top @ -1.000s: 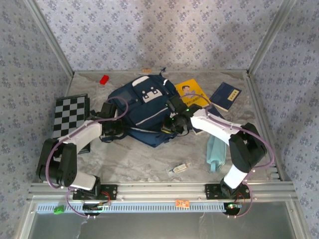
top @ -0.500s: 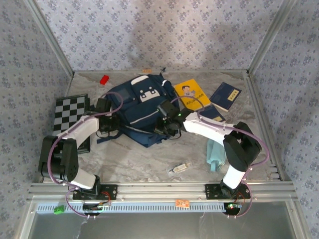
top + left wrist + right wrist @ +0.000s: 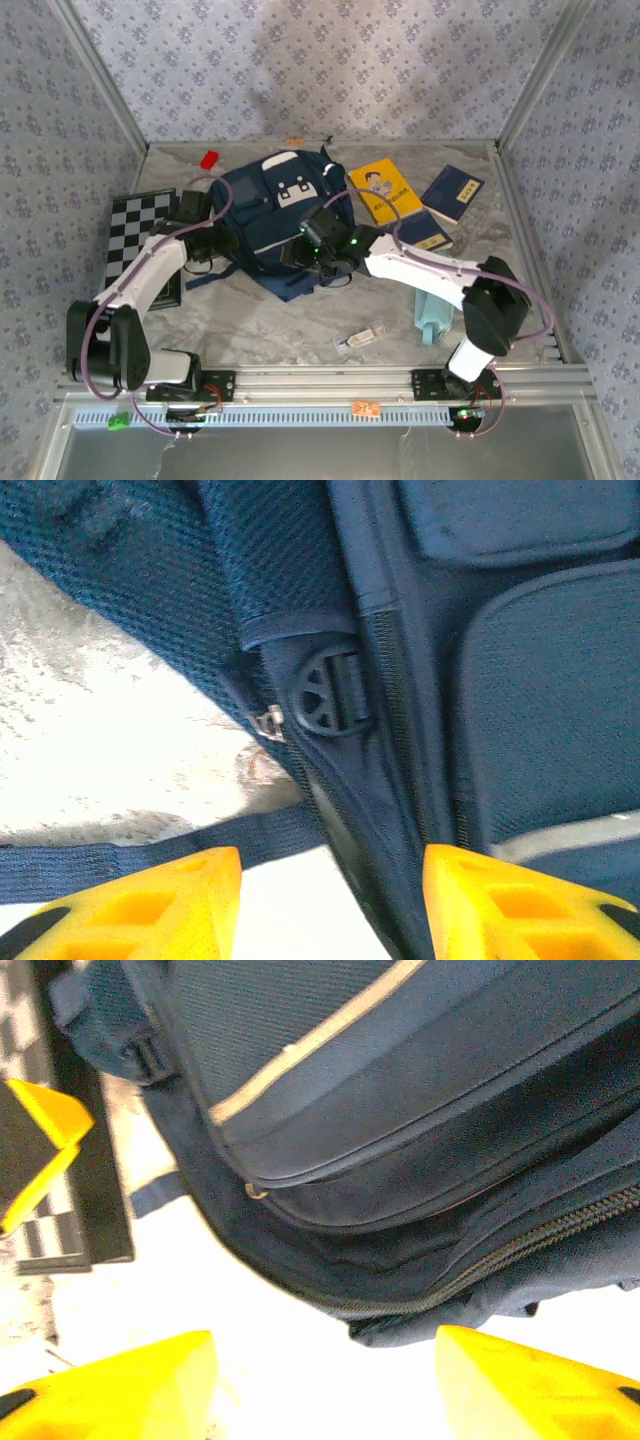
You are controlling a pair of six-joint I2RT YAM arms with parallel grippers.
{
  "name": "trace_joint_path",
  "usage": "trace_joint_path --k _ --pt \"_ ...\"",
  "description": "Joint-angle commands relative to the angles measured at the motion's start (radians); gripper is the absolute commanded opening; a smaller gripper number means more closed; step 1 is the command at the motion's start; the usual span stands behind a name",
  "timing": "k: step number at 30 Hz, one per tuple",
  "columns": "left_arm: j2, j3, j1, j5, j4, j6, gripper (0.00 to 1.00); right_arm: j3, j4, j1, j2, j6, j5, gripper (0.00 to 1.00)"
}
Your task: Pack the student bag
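Observation:
The student bag (image 3: 265,205) is a navy backpack with white patches, lying flat on the table's back left. My left gripper (image 3: 218,245) is at its left edge. In the left wrist view it (image 3: 330,910) stands open, with the bag's (image 3: 520,680) side seam and a dark strap (image 3: 150,855) running loose between the yellow fingers (image 3: 150,905). My right gripper (image 3: 298,255) is at the bag's near end. It (image 3: 325,1390) is open too, the zippered edge of the bag (image 3: 400,1110) just beyond its fingertips and bare table between them.
A checkerboard (image 3: 140,240) lies left of the bag under the left arm. A yellow book (image 3: 385,190) and two blue booklets (image 3: 452,192) lie to the right. A pale blue pouch (image 3: 432,310), a small clear item (image 3: 362,338) and a red block (image 3: 209,159) also sit on the table.
Both grippers, shut on the bag's edges a second ago, have slid the bag's near end a little left. Both have now opened and let go.

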Motion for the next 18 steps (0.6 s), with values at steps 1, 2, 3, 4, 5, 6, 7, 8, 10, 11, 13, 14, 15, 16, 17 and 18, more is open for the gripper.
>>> trace_joint_path --k 1,2,3,4,5,6,7,8,10,11,13,14,15,16,17,18 --pt "-0.059 0.014 -0.018 0.11 -0.011 -0.059 0.51 -0.021 -0.077 -0.056 -0.069 -0.067 0.022 0.66" --pt "-0.072 0.005 -0.037 0.121 0.007 -0.075 0.51 -0.023 -0.088 -0.082 -0.073 -0.098 0.013 0.67" --pt "-0.082 -0.004 -0.066 0.124 0.025 -0.093 0.52 -0.024 -0.089 -0.109 -0.071 -0.143 -0.021 0.69" --pt "-0.089 -0.01 -0.095 0.121 0.037 -0.111 0.52 -0.018 -0.098 -0.14 -0.059 -0.188 -0.056 0.7" --pt "-0.09 -0.012 -0.123 0.117 0.051 -0.131 0.52 -0.003 -0.118 -0.17 -0.043 -0.247 -0.063 0.7" --pt "-0.088 -0.014 -0.145 0.113 0.062 -0.148 0.52 0.008 -0.14 -0.19 -0.03 -0.271 -0.063 0.71" --pt "-0.084 -0.015 -0.169 0.109 0.074 -0.166 0.52 0.019 -0.166 -0.209 -0.011 -0.295 -0.067 0.72" --pt "-0.078 -0.017 -0.193 0.108 0.091 -0.183 0.52 0.026 -0.197 -0.236 0.004 -0.311 -0.068 0.72" --pt "-0.06 -0.015 -0.236 0.106 0.119 -0.206 0.53 0.028 -0.177 -0.282 0.029 -0.362 -0.089 0.73" --pt "-0.047 -0.009 -0.258 0.105 0.129 -0.215 0.53 0.039 -0.176 -0.304 0.04 -0.396 -0.098 0.73" --pt "-0.025 0.009 -0.302 0.099 0.144 -0.224 0.54 0.063 -0.177 -0.345 0.051 -0.454 -0.087 0.74" --pt "-0.014 0.02 -0.325 0.082 0.148 -0.232 0.54 0.071 -0.176 -0.37 0.058 -0.481 -0.087 0.74" --pt "-0.006 0.027 -0.347 0.071 0.158 -0.24 0.54 0.082 -0.152 -0.39 0.062 -0.507 -0.088 0.75" --pt "0.005 0.034 -0.372 0.068 0.182 -0.247 0.54 0.093 -0.154 -0.416 0.07 -0.532 -0.086 0.75" --pt "0.019 0.041 -0.393 0.068 0.204 -0.253 0.55 0.104 -0.16 -0.444 0.081 -0.543 -0.079 0.75" --pt "0.032 0.051 -0.408 0.066 0.217 -0.259 0.55 0.113 -0.164 -0.466 0.093 -0.548 -0.082 0.75"
